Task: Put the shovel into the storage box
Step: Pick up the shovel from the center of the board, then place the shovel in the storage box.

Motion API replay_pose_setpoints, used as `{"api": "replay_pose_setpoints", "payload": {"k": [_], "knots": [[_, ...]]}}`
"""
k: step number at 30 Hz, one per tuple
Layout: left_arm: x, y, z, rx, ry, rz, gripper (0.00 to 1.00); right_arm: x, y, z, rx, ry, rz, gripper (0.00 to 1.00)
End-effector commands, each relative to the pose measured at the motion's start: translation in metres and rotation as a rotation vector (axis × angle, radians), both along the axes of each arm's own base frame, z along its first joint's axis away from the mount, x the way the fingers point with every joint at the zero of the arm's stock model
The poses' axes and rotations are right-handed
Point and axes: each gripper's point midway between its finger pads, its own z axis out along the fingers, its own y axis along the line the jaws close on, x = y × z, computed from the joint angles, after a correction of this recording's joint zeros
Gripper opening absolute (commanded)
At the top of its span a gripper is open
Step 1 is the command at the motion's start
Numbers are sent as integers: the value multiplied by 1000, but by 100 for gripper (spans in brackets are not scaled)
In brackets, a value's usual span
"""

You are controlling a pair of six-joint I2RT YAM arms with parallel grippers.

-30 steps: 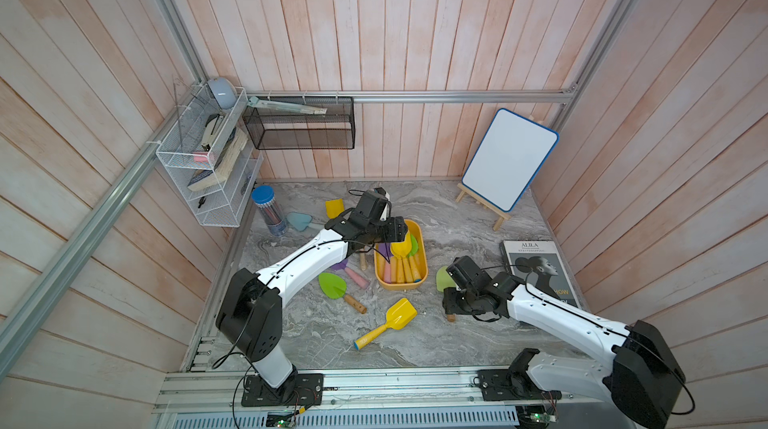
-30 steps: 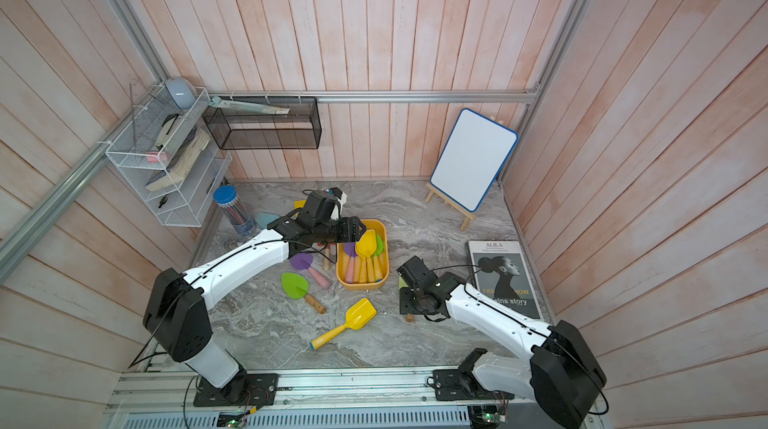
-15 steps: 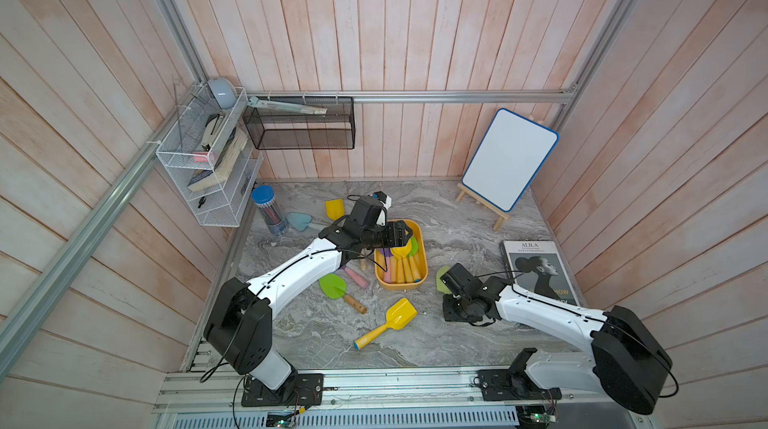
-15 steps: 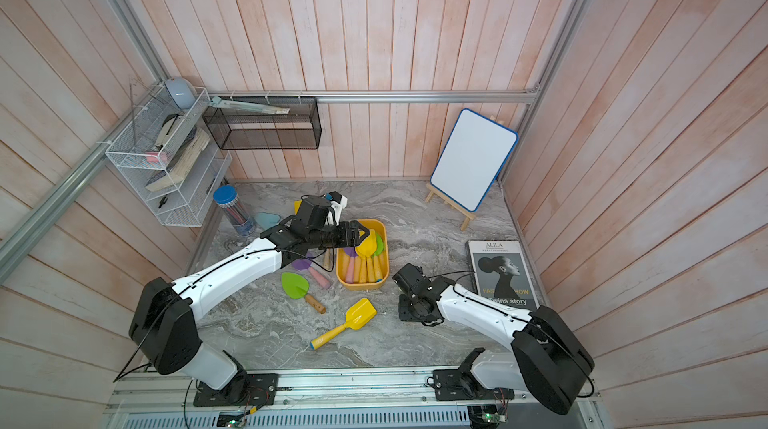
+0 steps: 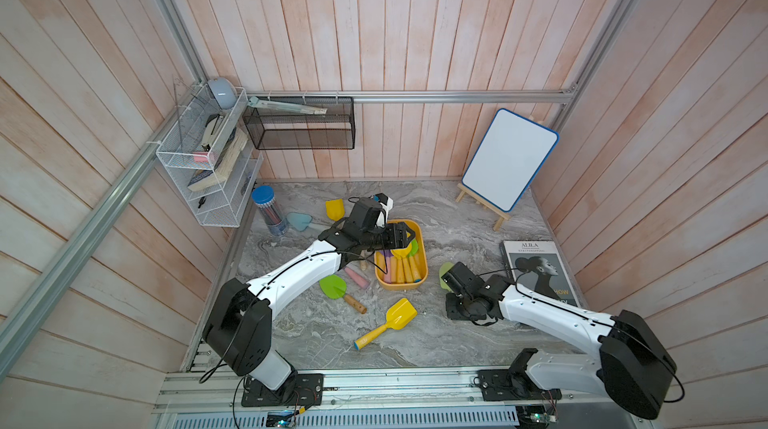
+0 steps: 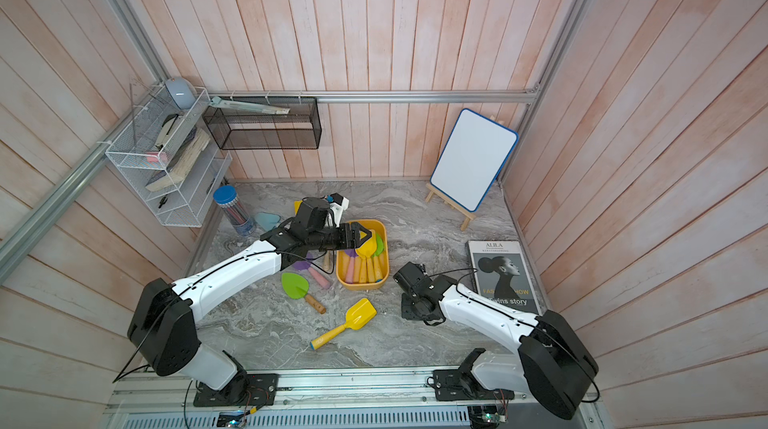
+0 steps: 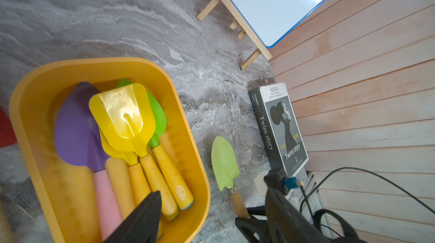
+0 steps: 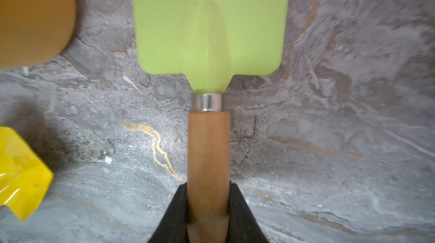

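Observation:
The storage box is a yellow-orange tray mid-table, with purple, yellow and green shovels lying in it. My left gripper hangs open over its far end with nothing between the fingers; one fingertip shows above the handles. A light-green shovel with a wooden handle lies on the table just right of the box. My right gripper is shut on that handle near its end. The box corner is close to the blade.
Loose on the table left and in front of the box are a yellow shovel, a green one and a pink handle. A book lies at the right wall. A whiteboard easel and a pen jar stand further back.
My right gripper's jaws have closed onto the light-green shovel's wooden handle. The left gripper stays open over the box, barely moved.

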Motion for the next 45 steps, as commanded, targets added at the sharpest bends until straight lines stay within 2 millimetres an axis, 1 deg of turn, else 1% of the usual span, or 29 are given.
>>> {"api": "replay_pose_setpoints", "payload": {"k": [1,3,6,10,13,16,25,31,35,37,39,45], "knots": [[-10,-8,8,-59,5,-43,68,15,-5,42,-6,-124,3,0],[-11,-11,8,-76,12,-53,63,20,2,61,34,-182,39,0],[-12,-16,10,-108,25,-69,61,26,14,85,107,-257,102,0],[-13,-24,11,-147,41,-90,54,33,27,102,167,-321,146,0],[-15,-29,15,-179,47,-109,49,40,36,107,180,-337,170,0],[-17,-34,15,-196,55,-122,46,47,44,112,179,-347,193,0],[-17,-42,5,-215,81,-136,45,60,63,128,209,-378,236,0],[-11,-50,4,-244,80,-137,45,62,70,126,219,-365,249,0],[-6,-53,-1,-249,82,-124,43,63,72,127,230,-368,251,0],[-4,-52,-3,-244,81,-111,40,62,72,128,232,-367,252,0],[-2,-52,-6,-240,80,-98,33,62,73,128,233,-369,252,0],[2,-51,-9,-229,84,-76,17,62,74,125,235,-361,253,0]]}}
